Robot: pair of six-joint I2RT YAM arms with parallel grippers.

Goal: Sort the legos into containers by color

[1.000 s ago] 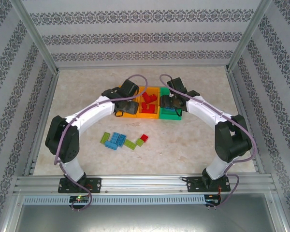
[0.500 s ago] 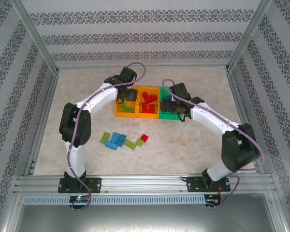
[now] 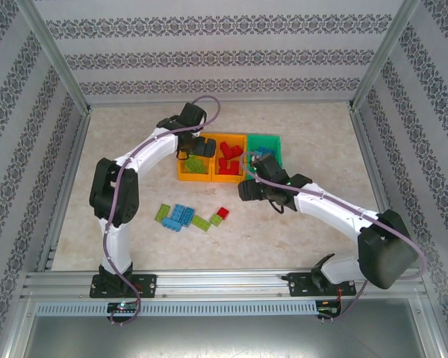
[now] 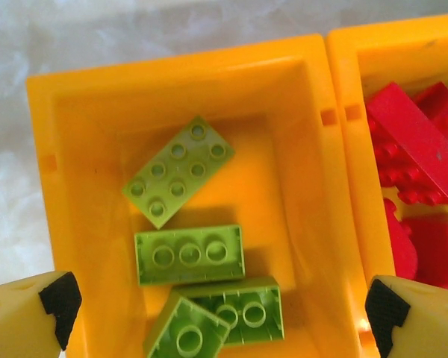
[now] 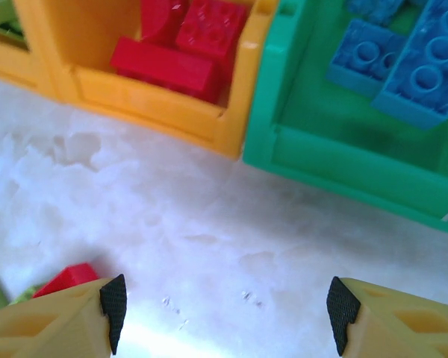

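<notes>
Left gripper just popped wide open above the left end of the containers, lime legos sitting inside; right gripper, jaws apart and empty, pulled back toward the loose legos in front

Pale marbled bench; on it, three joined containers and, nearer, loose green, blue, red legos.

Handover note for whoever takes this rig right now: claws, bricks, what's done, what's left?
Left claw: open, empty, over the left orange bin.
Right claw: open, empty, over the table.
Done: lime bricks in that bin, red bricks in the middle orange bin, blue bricks in the green bin.
Left: loose blue bricks, loose lime bricks and one loose red brick on the table.
</notes>
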